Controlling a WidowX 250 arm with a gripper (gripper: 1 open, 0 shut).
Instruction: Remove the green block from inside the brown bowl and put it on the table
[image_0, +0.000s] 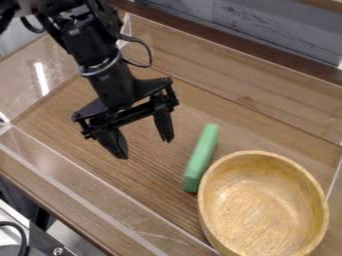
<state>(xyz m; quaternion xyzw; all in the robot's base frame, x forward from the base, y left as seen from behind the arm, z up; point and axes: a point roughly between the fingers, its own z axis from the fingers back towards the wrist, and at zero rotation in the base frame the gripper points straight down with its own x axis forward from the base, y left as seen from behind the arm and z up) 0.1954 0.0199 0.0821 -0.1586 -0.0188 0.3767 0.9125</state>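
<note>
Brown bowl (262, 207) rim cropped below.

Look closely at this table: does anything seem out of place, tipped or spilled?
Nothing stands out. The green block lies flat on the table beside the empty bowl, and the open hand is clear of it.
</note>
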